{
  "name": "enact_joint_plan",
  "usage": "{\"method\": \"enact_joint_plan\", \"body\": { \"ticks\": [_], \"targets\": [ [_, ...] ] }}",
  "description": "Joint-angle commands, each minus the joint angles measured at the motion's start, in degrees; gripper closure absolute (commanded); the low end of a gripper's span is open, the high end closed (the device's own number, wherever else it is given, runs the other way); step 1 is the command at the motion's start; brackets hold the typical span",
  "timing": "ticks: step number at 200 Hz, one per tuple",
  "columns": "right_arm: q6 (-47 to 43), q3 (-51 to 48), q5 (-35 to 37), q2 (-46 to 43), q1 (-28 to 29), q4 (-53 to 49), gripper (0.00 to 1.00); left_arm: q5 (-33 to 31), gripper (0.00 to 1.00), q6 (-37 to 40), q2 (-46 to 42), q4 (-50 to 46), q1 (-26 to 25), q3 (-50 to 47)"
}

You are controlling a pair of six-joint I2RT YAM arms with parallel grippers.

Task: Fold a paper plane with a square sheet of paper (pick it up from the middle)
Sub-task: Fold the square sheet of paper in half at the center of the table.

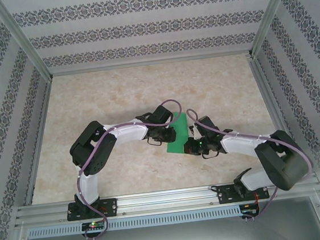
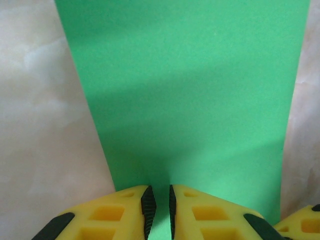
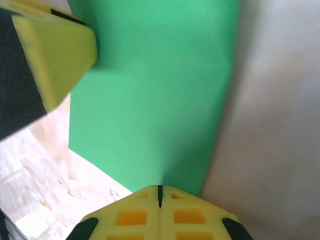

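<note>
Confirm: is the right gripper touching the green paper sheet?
Touching. In the right wrist view, the right gripper is shut, and the green paper sheet runs under its fingertips.

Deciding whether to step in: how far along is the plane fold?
Done: both arms have reached the square sheet of paper. In hand: right end effector is shut and appears to press down near its edge; left end effector is a slit open at the sheet. Left: no pointed nose or wing folds visible yet.

Quick count: one green square sheet of paper (image 1: pixel 177 134), two robot arms (image 1: pixel 93 161), two grippers (left gripper (image 2: pixel 159 192), right gripper (image 3: pixel 160 189)), one table (image 1: pixel 117 96).
</note>
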Motion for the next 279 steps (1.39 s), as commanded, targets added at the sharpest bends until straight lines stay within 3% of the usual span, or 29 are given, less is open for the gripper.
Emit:
{"method": "enact_joint_plan", "body": {
  "ticks": [1,53,87,202,279],
  "targets": [
    [1.98,-3.93,3.78,-2.07,0.80,-5.76,0.97,-4.52,0.77,1.74,5.93,-10.78,-0.39,-2.89],
    [3.48,-3.55,2.51,-10.10,0.33,-6.98,0.96,-4.21,0.77,2.27,5.45,-10.94,-0.40,-3.00],
    [7.80,-1.94,0.28,-15.47,-4.00,-0.19,0.97,-4.10,0.76,2.34,4.98,-10.44,-0.40,-2.87],
    [3.25,9.49,-3.96,11.14,-9.24,12.07,0.98,-6.20,0.76,3.94,4.16,-10.83,-0.48,-2.68],
    [-0.68,9.85,3.70,17.25,-12.89,8.41,0.98,-7.06,0.76,4.58,4.47,-10.74,-0.49,-4.49]
  ]
}}
